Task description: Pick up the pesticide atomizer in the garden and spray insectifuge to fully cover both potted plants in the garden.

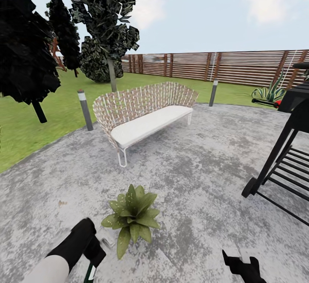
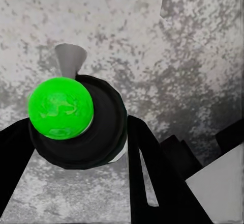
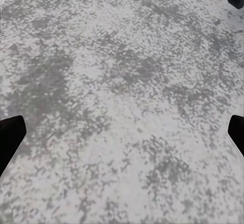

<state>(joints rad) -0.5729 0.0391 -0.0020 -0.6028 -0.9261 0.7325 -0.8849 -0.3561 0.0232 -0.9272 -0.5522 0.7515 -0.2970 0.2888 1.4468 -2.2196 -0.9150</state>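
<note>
Head view: the left hand (image 1: 95,251) hangs low just left of one potted plant (image 1: 132,217) on the grey paving (image 1: 201,167), a slim green part of the pesticide atomizer (image 1: 90,273) beneath it. The wicker sofa (image 1: 143,115) is well behind and the black grill (image 1: 285,146) to the right, leaving open room around the plant.

Left wrist view: the fingers (image 2: 152,178) are clenched on the atomizer, its bright green top (image 2: 61,108) between them. I'd turn the nozzle toward the leaves and sweep the whole rosette.

Right wrist view: the right hand (image 3: 122,132) is released, fingertips wide over bare paving.

Head cam looks down/fwd; both wrist cams close over shared paving (image 3: 122,102).
</note>
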